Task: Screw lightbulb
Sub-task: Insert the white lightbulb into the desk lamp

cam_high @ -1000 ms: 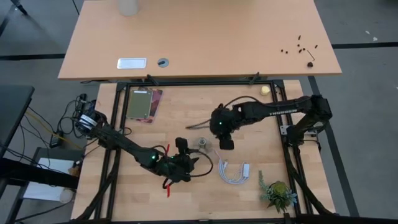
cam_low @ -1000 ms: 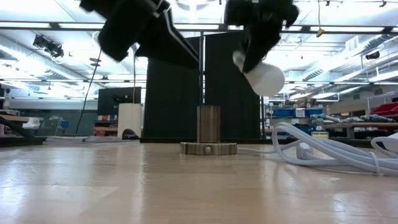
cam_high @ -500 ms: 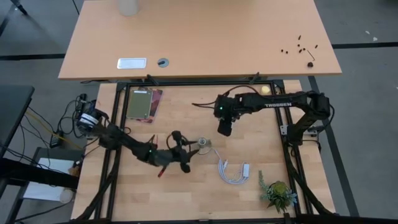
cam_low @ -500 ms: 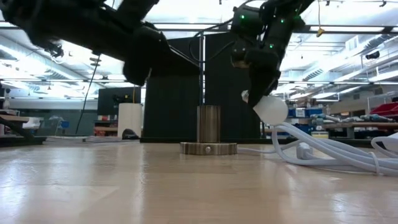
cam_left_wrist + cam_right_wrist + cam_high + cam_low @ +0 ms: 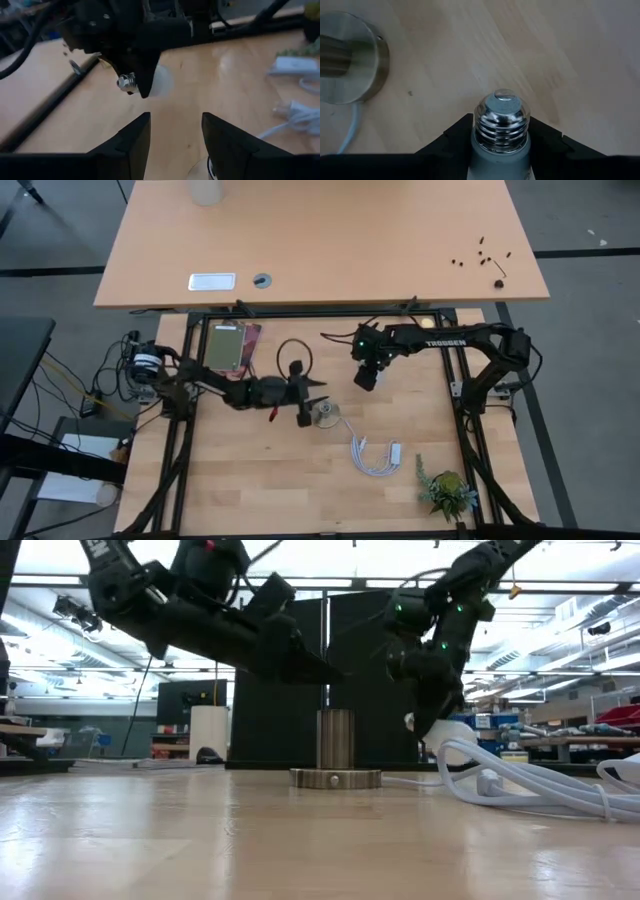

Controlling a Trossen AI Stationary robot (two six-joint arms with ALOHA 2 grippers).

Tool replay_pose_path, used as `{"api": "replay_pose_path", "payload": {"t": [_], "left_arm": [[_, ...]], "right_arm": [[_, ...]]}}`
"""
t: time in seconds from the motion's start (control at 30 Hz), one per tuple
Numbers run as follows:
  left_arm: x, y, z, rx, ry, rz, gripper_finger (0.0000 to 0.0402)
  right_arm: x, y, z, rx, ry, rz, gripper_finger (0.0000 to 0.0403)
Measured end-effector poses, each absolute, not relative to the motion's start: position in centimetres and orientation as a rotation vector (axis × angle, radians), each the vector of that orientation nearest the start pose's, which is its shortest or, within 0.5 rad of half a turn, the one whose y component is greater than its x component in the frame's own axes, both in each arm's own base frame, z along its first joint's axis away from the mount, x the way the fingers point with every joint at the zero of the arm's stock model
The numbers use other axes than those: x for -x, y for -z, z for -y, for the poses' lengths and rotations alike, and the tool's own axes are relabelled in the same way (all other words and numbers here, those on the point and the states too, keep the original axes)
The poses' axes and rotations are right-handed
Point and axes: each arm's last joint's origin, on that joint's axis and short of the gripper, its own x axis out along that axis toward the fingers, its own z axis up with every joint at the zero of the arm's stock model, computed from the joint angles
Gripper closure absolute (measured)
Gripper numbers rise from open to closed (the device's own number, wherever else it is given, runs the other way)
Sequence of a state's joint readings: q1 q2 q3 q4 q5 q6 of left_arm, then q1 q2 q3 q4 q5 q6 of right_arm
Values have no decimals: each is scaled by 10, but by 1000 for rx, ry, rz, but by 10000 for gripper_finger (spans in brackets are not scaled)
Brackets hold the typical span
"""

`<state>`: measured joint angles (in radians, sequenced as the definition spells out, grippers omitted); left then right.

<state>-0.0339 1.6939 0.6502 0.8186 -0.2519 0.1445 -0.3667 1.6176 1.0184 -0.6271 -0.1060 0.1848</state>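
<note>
The lightbulb (image 5: 501, 120), frosted white with a silvery screw base, sits in my right gripper (image 5: 368, 376), which is shut on it above the table, to the far right of the socket. It also shows in the left wrist view (image 5: 159, 80) and the low view (image 5: 448, 732). The metal socket (image 5: 326, 415) stands upright on its round flat base (image 5: 335, 778). My left gripper (image 5: 307, 407) is open and empty just left of the socket, its fingers (image 5: 131, 145) apart and pointing toward the right gripper. My right gripper pinches the bulb's white neck (image 5: 500, 154), just behind the screw base, between its two fingers. The screw base (image 5: 501, 116) sticks out past the fingertips. The fingers slant downward, and the bulb is lifted clear of the table.
A coiled white cable with plug (image 5: 378, 458) lies near and right of the socket. A small plant (image 5: 446, 492) stands at the near right. A green card on a booklet (image 5: 230, 346) lies at the far left. A larger table (image 5: 320, 240) stands beyond.
My right gripper has carried the bulb toward the table's far edge, away from the socket. My left gripper has moved from the near side toward the far edge, coming up beside the socket's left. The socket has stayed in place.
</note>
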Motion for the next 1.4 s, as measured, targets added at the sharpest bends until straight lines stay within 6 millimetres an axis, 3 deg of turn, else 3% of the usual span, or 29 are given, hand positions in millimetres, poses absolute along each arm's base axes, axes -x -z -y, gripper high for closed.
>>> {"api": "replay_pose_path", "payload": {"t": [0.3, 0.63, 0.9, 1.07, 1.23, 1.4], "left_arm": [[-322, -167, -4, -146, -194, -186, 220], [-323, -170, -8, -174, -206, -165, 220], [-323, -170, -8, -213, -202, -169, 220], [-322, -171, -5, -192, -194, -169, 220], [-316, -181, 1, -164, -174, -198, 220], [-299, -203, 5, -155, -160, -251, 220]], "right_arm": [[-280, -176, 114, -429, 350, -1104, 239], [-283, -178, 117, -357, 324, -1063, 162], [-290, -182, 116, -320, 305, -999, 140], [-301, -185, 103, -281, 359, -936, 140], [-310, -186, 78, -230, 403, -918, 139], [-302, -165, 61, -203, 445, -899, 139]]}}
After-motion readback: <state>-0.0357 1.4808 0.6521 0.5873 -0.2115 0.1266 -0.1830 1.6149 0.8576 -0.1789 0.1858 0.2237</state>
